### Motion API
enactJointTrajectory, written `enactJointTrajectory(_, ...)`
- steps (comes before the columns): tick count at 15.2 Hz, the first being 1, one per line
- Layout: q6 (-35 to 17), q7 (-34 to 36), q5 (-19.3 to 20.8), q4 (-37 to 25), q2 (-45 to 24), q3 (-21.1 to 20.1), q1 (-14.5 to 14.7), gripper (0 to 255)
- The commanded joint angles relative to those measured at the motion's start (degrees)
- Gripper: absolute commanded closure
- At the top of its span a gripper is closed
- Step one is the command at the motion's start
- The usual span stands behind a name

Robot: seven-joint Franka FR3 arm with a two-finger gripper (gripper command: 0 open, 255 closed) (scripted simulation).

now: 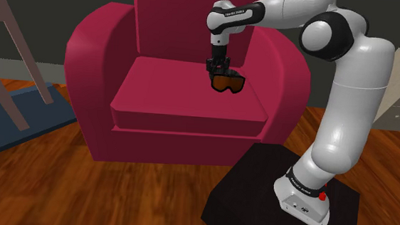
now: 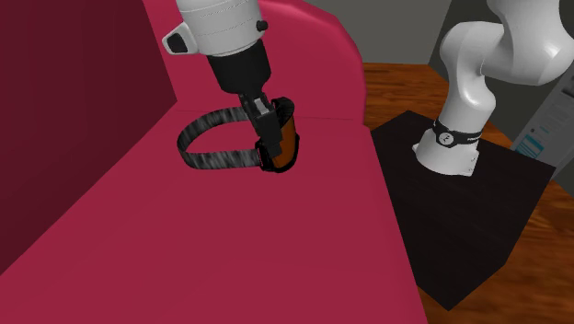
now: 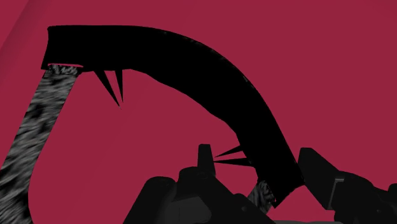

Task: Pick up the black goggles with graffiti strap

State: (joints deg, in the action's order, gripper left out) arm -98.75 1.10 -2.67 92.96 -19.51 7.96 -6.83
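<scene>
You have the tool clamped on the rigid frame of the black goggles, over the red armchair seat, presumably because the limp strap offers poorer purchase

Goggles strap partly off pic edge, wrist view; ladder ditto, shoulder view.

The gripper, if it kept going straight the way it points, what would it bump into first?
The gripper clasps the black goggles; going on downward, it would probably meet the armchair's red seat cushion first, though the gap is hard to judge.
</scene>
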Motion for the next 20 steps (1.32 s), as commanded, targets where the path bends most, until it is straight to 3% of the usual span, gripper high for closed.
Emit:
enactJointTrajectory(1, -0.10, 0.01, 0.01, 0.18, -0.11, 0.05, -0.04, 255)
enactJointTrajectory(6, 0.18, -0.01, 0.01, -0.09, -0.11, 0.05, -0.07, 255)
enactJointTrajectory(20, 10.41, 0.19, 0.24, -9.02, 1.21, 0.18, -0.20, 255)
